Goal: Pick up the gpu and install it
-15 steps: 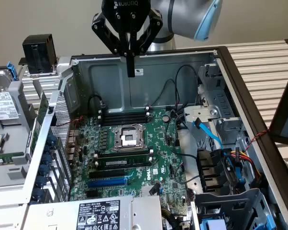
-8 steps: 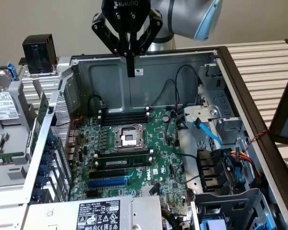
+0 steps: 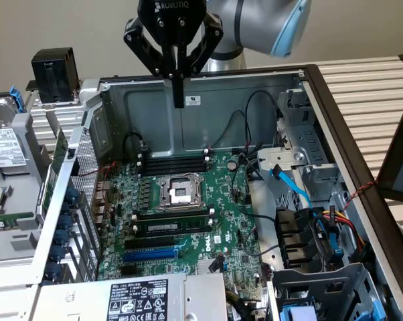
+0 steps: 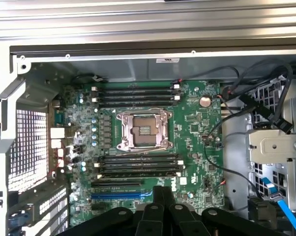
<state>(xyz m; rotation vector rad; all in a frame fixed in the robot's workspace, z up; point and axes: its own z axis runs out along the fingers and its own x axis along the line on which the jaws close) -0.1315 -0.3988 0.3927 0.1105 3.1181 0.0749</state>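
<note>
Exterior view, from the near side: a gray power supply (image 3: 154,297) with a white label sits at the front of the open computer case (image 3: 255,114). Beside it, on the exterior view's right, is a metal drive cage (image 3: 322,287) with red, yellow and blue cables (image 3: 302,194) running into it.

Farther in, the big green motherboard (image 3: 221,221) lies flat on the floor of the case. On it are a long blue slot (image 3: 151,254), then black memory sticks (image 3: 171,217), then the square silver chip socket (image 3: 178,190).

The gpu (image 3: 54,170) is on the exterior view's left, just outside the case's wall with the little holes. It seems to stand on its thin edge, so mostly a green strip shows. Its long side runs from near to far, along that wall, and it leans a bit toward the case at the far end. Which end has the metal bracket I cannot tell.

The gripper (image 3: 179,100) hangs over the motherboard, pointing straight down. Its two fingers are pressed together and hold nothing. It is well apart from the gpu. A black box (image 3: 54,63) sits at the far left.

In the wrist view, the gripper (image 4: 162,189) hangs over the motherboard (image 4: 197,123), with the socket (image 4: 143,129) in the middle of the case (image 4: 113,64).
</note>
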